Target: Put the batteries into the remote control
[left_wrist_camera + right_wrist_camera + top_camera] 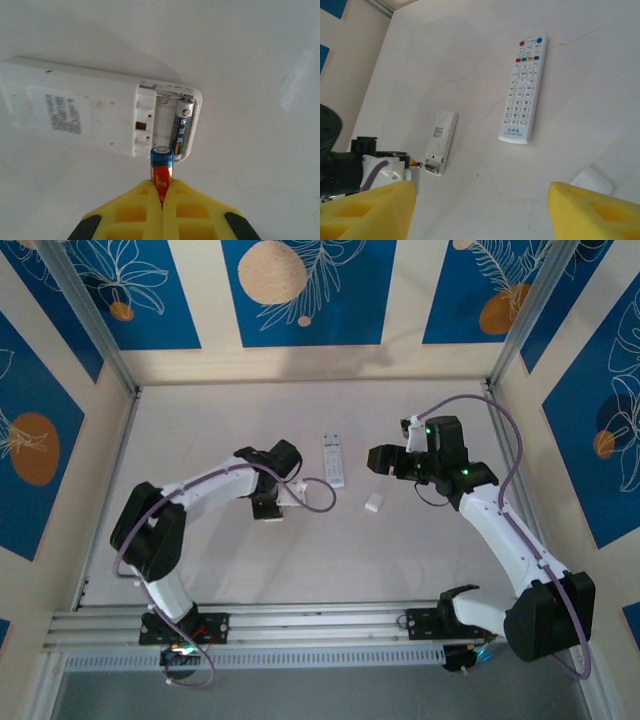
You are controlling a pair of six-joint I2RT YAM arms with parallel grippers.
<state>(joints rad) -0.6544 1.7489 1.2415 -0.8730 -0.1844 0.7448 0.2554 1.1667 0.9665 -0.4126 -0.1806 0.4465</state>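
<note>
A white remote control [85,112] lies face down with its battery bay [159,120] uncovered. One dark battery [182,127] sits in the bay's right slot; the left slot is bare. My left gripper [162,192] is shut on a blue and red battery [161,167] whose tip is just at the bay's near edge. From the right wrist the same remote control [440,142] shows with the left gripper [410,165] at its open end. From above, my left gripper [268,508] hangs over that spot. My right gripper [385,458] hovers open and holds nothing, its fingers [370,210] wide apart.
A second white remote [333,460] lies face up, buttons showing [522,90], between the two arms. A small white cover piece [374,503] rests on the table near the right gripper [592,180]. Blue patterned walls enclose the table.
</note>
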